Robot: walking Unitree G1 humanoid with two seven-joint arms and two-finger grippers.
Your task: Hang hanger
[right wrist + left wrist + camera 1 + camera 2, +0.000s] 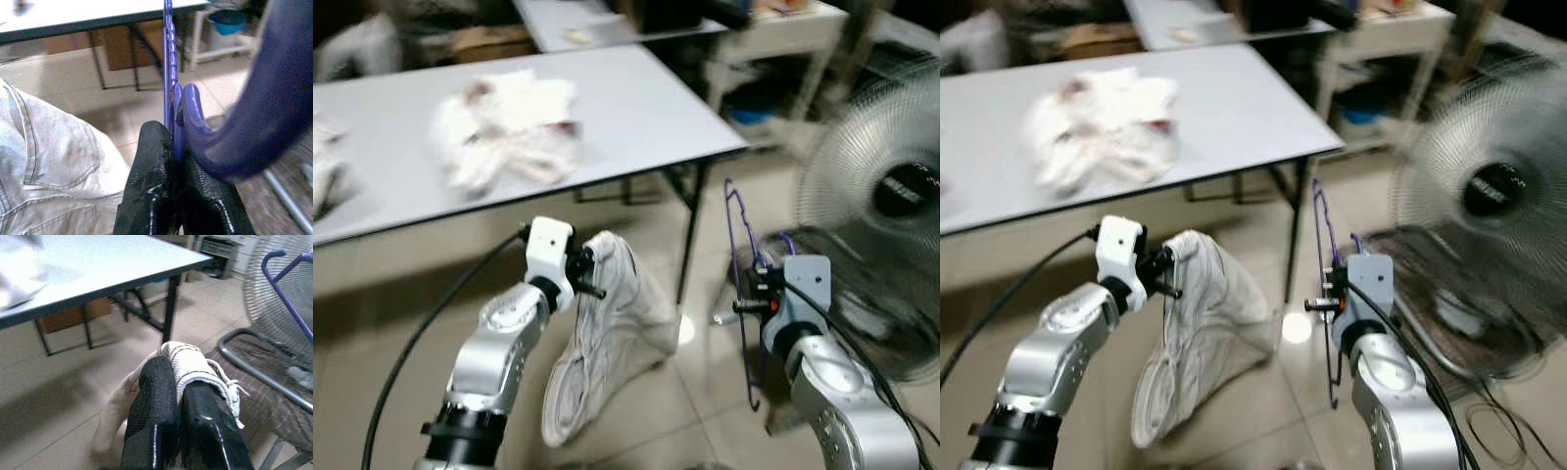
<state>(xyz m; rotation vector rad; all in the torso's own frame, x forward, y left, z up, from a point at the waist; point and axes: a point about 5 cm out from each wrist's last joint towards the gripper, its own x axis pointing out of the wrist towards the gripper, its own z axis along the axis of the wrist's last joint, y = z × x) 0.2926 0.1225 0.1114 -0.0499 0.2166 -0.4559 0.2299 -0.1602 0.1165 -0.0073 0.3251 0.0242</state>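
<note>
A purple plastic hanger [740, 284] stands upright in my right gripper [744, 305], whose black fingers [151, 196] are shut on its neck; the hook curves past the right wrist camera. My left gripper [592, 276] is shut on the waistband of pale whitish jeans [607, 343], which hang down toward the tiled floor. The waistband bunches between the left fingers [151, 401]. The hanger and the jeans are apart, the hanger to the right of the garment.
A grey table [636, 108] with crumpled white clothes [509, 127] stands ahead; its black leg [690, 235] is between the jeans and the hanger. A large standing fan [886, 196] on a metal base is close on the right. Cluttered shelves lie beyond.
</note>
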